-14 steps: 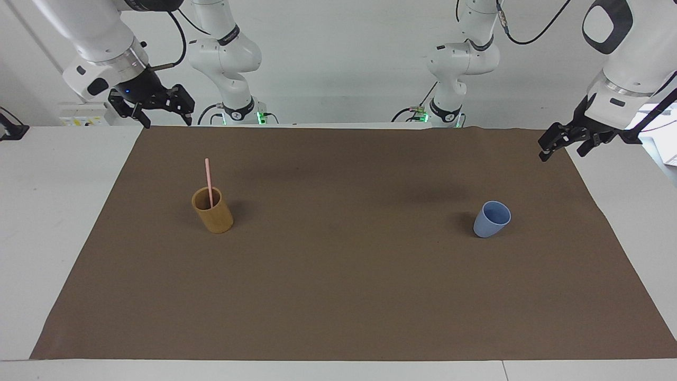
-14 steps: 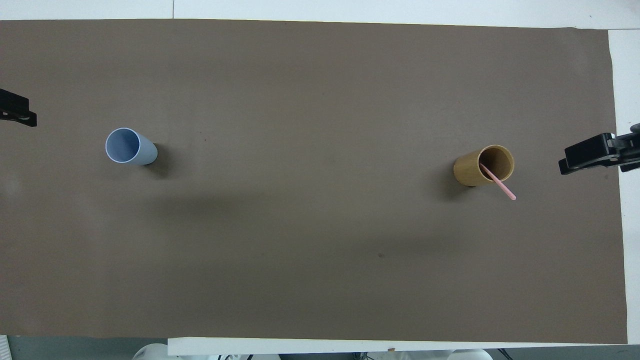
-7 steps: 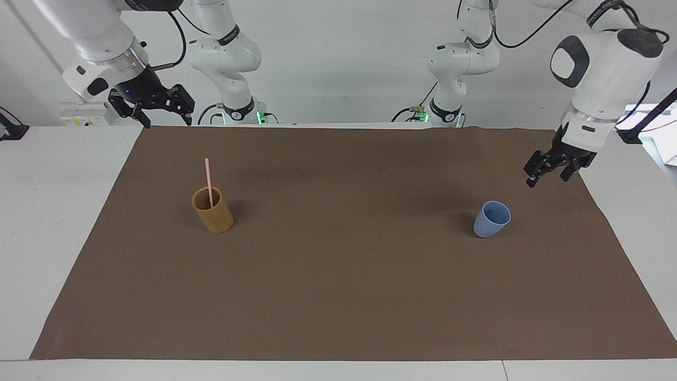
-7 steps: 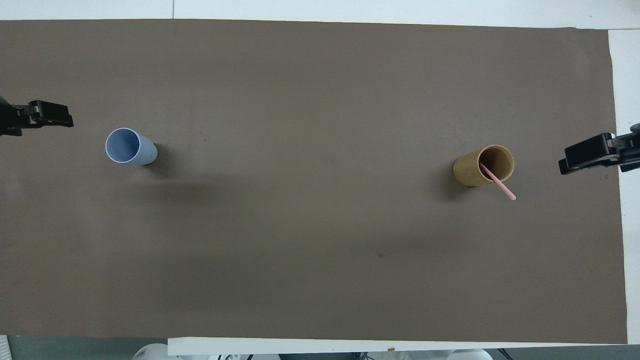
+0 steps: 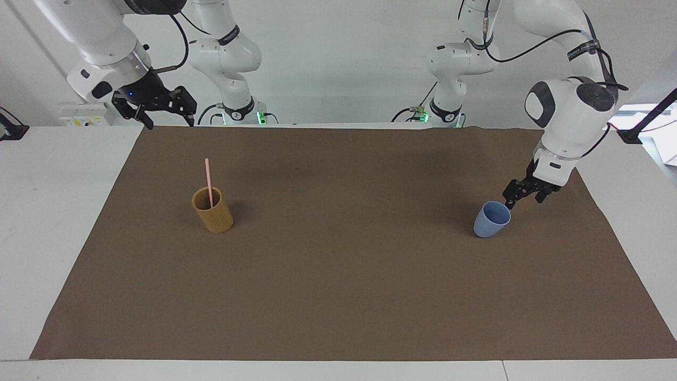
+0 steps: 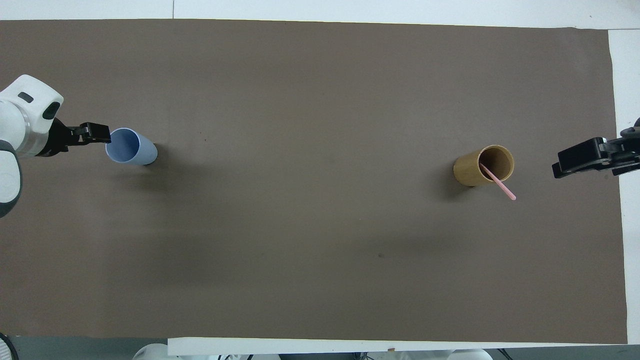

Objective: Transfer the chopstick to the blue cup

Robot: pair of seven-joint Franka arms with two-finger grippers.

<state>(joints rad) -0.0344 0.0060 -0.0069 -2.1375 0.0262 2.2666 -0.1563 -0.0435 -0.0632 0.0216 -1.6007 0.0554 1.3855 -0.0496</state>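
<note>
Currently the right gripper (image 5: pixel 161 108) is hanging in the air over the table edge by the brown mat (image 5: pixel 338 296) at the right arm's end, jaws standing apart, gripping nothing. The chopstick (image 5: pixel 208 181) is standing nearly upright in the tan wooden cup (image 5: pixel 213 211), sticking out well above its rim. The blue cup (image 5: pixel 491 219) is sitting upright well apart from it, toward the left arm's end. The left gripper (image 5: pixel 521 194) is hovering just beside the blue cup's rim, jaws apart, whether touching is unclear.
</note>
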